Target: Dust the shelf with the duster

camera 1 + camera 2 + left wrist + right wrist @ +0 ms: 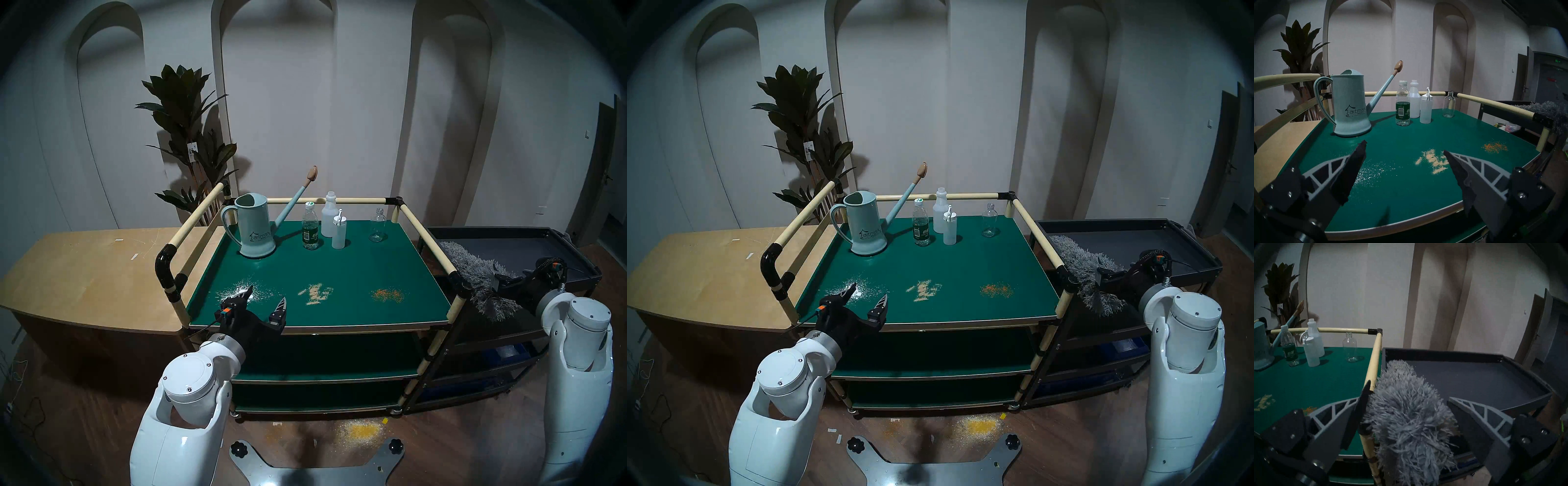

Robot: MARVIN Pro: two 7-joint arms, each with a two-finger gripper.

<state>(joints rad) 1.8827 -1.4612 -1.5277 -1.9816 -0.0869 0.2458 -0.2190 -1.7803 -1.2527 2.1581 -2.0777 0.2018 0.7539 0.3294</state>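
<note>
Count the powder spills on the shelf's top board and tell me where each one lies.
3, in a row near the front edge of the shelf: white powder at the left gripper, beige powder in the middle, orange powder on the right. None looks hidden.

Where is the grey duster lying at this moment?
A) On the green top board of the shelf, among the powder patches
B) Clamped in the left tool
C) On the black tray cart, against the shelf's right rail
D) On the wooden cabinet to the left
C: the duster lies on the black tray cart, its strands against the shelf's cream side rail; the right tool stands open around it.
</note>
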